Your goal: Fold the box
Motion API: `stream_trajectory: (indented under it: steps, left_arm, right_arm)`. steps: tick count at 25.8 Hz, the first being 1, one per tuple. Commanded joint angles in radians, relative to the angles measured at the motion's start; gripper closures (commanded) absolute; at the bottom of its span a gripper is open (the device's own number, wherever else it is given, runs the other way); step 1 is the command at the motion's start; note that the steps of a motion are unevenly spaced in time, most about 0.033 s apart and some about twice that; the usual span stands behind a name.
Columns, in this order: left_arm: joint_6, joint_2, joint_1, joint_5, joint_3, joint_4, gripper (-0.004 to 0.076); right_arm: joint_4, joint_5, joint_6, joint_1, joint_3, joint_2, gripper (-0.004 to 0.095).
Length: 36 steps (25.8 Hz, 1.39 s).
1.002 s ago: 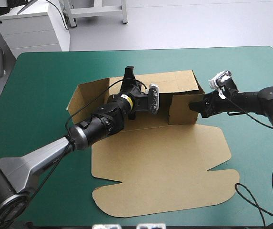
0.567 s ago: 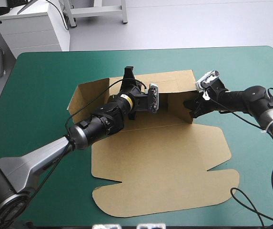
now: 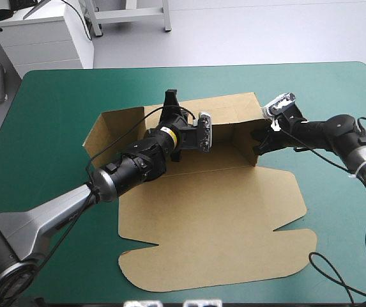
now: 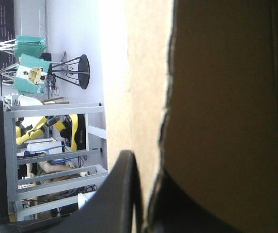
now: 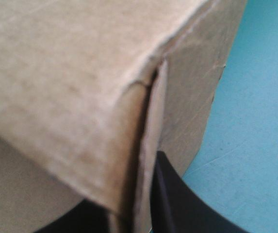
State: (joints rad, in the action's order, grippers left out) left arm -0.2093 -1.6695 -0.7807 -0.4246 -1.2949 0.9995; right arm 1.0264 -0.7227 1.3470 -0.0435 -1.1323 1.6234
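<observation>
Lying near the middle of the teal-green cover (image 3: 48,115), the brown box (image 3: 214,217) is seen partly folded. Its large lid panel is spread flat toward the near edge of the table, while the far wall and the two side walls are raised. The right side wall is stood almost upright at the far right corner.

The upper edge of the far wall is held by the left gripper (image 3: 171,102). In the left wrist view the board is caught between its black fingers (image 4: 122,194), one on the outer face and one on the inner face, so that they are all but closed on the sheet.

The right corner of the box is taken by the right gripper (image 3: 260,142), which is reached in from the right side of the table. In the right wrist view a thin edge of the board is pinched between its two black fingers (image 5: 172,194), which are nearly closed, and the cover is seen just beside the wall.
</observation>
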Motion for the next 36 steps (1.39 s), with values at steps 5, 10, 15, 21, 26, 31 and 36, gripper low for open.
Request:
stream_trajectory:
  steps: [5, 10, 15, 21, 26, 31, 36]
  left_arm:
    - [0.004, 0.013, -0.034, -0.076, 0.004, -0.079, 0.0707]
    - [-0.019, 0.014, -0.122, -0.138, 0.003, -0.077, 0.0412]
    - [-0.019, 0.027, -0.185, -0.191, 0.003, -0.077, 0.0132]
    - [-0.012, 0.099, -0.255, -0.338, 0.003, -0.093, 0.0099]
    - [-0.012, 0.190, -0.326, -0.292, 0.003, -0.089, 0.0101]
    - [-0.017, 0.267, -0.397, -0.240, 0.003, -0.052, 0.0213]
    - [-0.017, 0.300, -0.412, -0.232, -0.001, -0.018, 0.0619]
  right_arm:
    - [0.068, -0.133, -0.123, -0.032, -0.019, -0.035, 0.0925]
    - [0.062, -0.060, -0.179, -0.032, -0.019, -0.035, 0.0923]
    - [0.062, -0.051, -0.198, -0.032, -0.019, -0.035, 0.0923]
    - [0.062, -0.031, -0.218, -0.032, -0.019, -0.035, 0.0923]
    - [0.062, 0.003, -0.218, -0.032, -0.019, -0.035, 0.0923]
    - [0.062, 0.019, -0.213, -0.032, -0.019, -0.035, 0.0923]
    - [0.060, 0.035, -0.213, -0.032, -0.019, -0.035, 0.0923]
